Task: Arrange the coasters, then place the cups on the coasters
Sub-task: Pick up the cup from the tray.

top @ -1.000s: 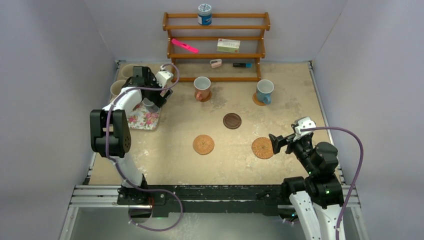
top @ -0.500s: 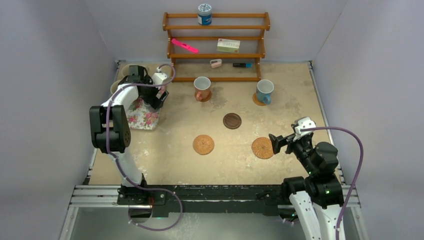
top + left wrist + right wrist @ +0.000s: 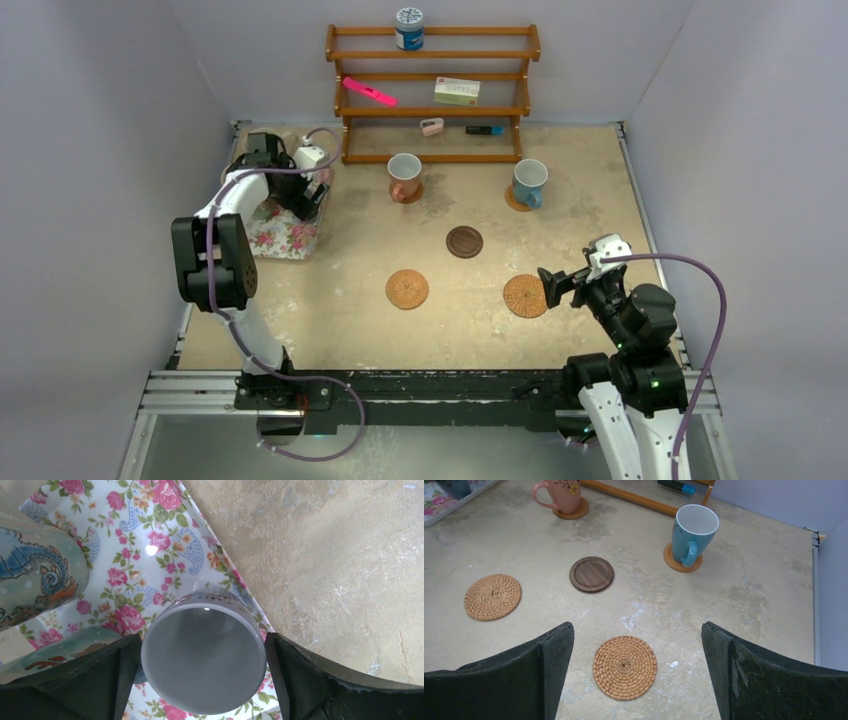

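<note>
My left gripper (image 3: 202,639) is open, its fingers either side of the small grey-blue cup (image 3: 203,657), which stands upright on the floral mat (image 3: 145,545). Two larger cream cups (image 3: 35,580) with blue and orange painting stand beside it. In the top view the left gripper (image 3: 297,195) hangs over the mat (image 3: 285,238). My right gripper (image 3: 636,627) is open and empty above a woven coaster (image 3: 624,667). A second woven coaster (image 3: 407,289) and a dark brown coaster (image 3: 464,241) lie bare. The pinkish cup (image 3: 404,176) and the blue cup (image 3: 529,182) each stand on a coaster.
A wooden rack (image 3: 432,95) stands against the back wall, with a blue-and-white canister (image 3: 409,28) on top and a pink item and a small box on its shelves. Grey walls close in the table on the left, right and back.
My left gripper has moved slightly toward the front and to the left over the floral mat, coming around the small grey-blue cup. The right arm has stayed still.
</note>
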Motion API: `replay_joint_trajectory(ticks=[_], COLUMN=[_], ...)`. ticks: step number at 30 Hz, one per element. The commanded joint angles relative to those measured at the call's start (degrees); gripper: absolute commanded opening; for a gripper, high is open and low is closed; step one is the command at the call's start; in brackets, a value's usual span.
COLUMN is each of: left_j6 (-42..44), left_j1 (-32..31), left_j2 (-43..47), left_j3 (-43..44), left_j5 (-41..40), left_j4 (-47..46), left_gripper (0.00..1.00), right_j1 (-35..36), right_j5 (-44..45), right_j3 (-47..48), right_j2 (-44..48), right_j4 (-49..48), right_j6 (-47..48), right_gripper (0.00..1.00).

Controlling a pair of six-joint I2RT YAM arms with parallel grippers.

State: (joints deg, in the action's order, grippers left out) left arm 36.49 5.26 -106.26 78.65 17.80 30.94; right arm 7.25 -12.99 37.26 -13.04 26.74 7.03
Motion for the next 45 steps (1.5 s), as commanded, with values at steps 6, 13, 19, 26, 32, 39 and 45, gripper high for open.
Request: replay_joint_trajectory(ticks=[6, 13, 19, 26, 32, 39, 45], left_j6=[-2.85, -4.95, -7.96, -8.32, -8.33, -8.08, -8.55], left_j1=[0.98, 1.45, 2.42, 3.25, 3.55, 3.53, 3.62], left_j2=[6.01, 7.94, 8.72, 8.96, 10.23, 11.34, 13.40], left_j3=[-3.56, -5.65, -6.96, -7.90, -9.73, -11.15, -13.81], left_j5=[0.19, -1.94, -3.69, -2.29, -0.34, 1.56, 2.51], left_j4=[-0.66, -1.23, -2.86, -2.73, -3.06, -2.74, -3.91], left_gripper=[1.00, 1.00, 1.00, 1.00, 1.00, 1.00, 1.00], right_j1=[0.32, 0.31, 0.29, 0.31, 0.31, 0.31, 0.32], right_j5=[-0.37, -0.34, -0.37, -0.36, -0.36, -0.37, -0.36], right_j3=[0.02, 0.03, 0.02, 0.06, 0.02, -0.01, 0.01], right_j2=[0.06, 0.13, 0.20, 0.21, 0.25, 0.25, 0.29], right_j4=[-0.70, -0.64, -0.71, -0.75, -0.68, -0.71, -0.72], right_j6=[0.53, 0.53, 0.53, 0.52, 0.53, 0.53, 0.53], right_gripper=[0.99, 0.99, 0.99, 0.99, 0.99, 0.99, 0.99])
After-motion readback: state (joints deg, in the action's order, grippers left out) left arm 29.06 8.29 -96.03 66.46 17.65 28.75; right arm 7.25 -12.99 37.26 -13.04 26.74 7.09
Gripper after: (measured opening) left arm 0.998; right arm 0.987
